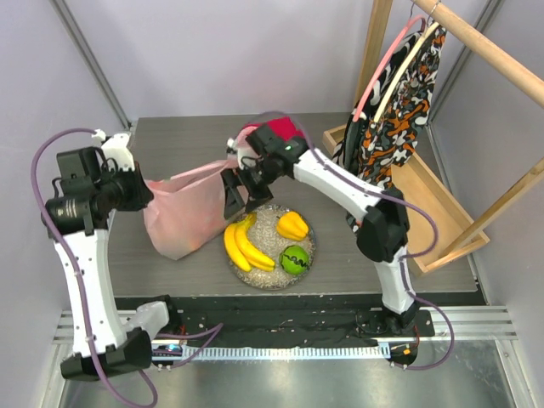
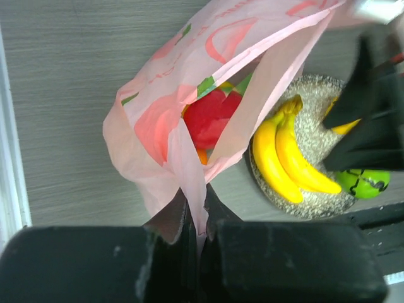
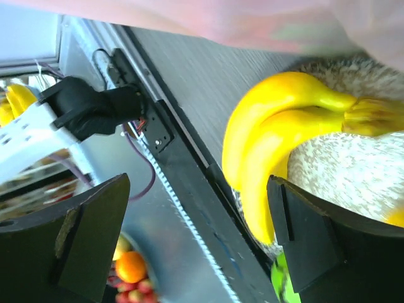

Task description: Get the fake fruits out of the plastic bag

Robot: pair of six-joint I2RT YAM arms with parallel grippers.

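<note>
left end effector [image 2: 197, 222] pinching plastic bag [image 1: 178, 212] edge, bag slumped on desk [image 1: 170, 144] touching plate [image 1: 270, 223] on its left, red fruit [image 2: 211, 117] inside bag, right end effector [image 1: 231, 197] fingers spread just above bananas [image 1: 242, 246], small watermelon [image 1: 295, 258] and yellow pepper-like piece [image 1: 292, 225] on plate

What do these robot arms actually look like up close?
The left arm and right arm are slim white tubes with bulky black joints. A purple cable loops loosely along each. Both end in flat black jaws.
</note>
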